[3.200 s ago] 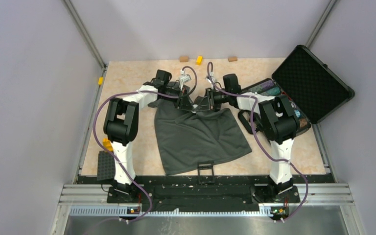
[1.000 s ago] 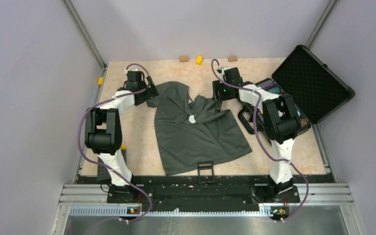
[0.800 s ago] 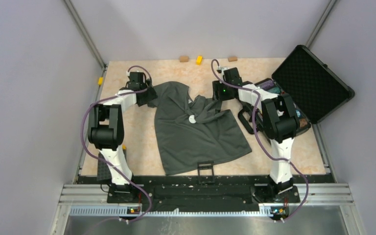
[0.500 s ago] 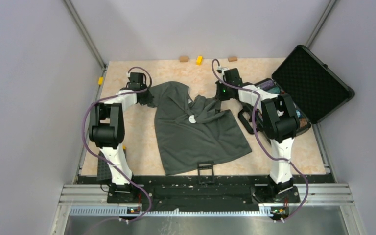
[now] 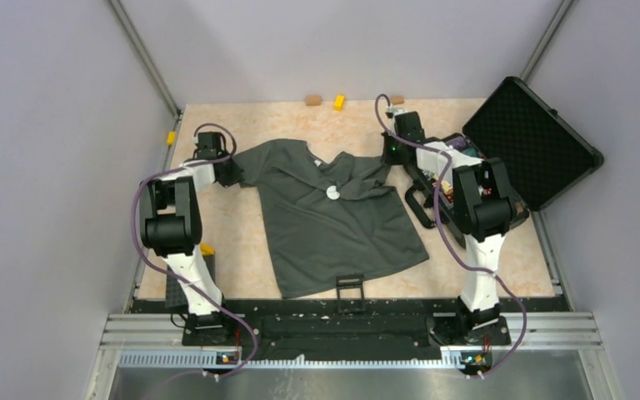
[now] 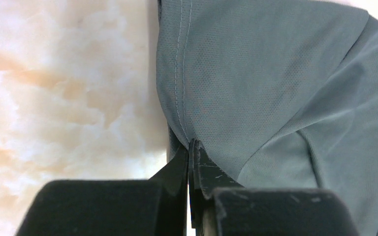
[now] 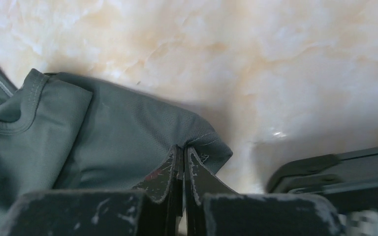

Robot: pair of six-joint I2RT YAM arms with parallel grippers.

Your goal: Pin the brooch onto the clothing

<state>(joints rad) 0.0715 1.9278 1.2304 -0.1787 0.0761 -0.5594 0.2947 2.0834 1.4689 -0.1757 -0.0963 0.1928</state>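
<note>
Spreading apart, the left gripper point(image 6: 191, 147) and right gripper point(image 7: 182, 155) are pinching the clothing point(image 5: 342, 233) taut, with the brooch point(image 5: 332, 192) apparently already sitting on its chest.

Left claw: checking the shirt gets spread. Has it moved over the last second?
Yes: the left claw, shut on the T-shirt, moved left toward the yellow block at the left edge.

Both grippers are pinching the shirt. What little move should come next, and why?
Probably the right gripper should tug its sleeve slightly outward: the shirt looks bunched there, while the side held by the left gripper lies flatter. The brooch sits on the chest.
</note>
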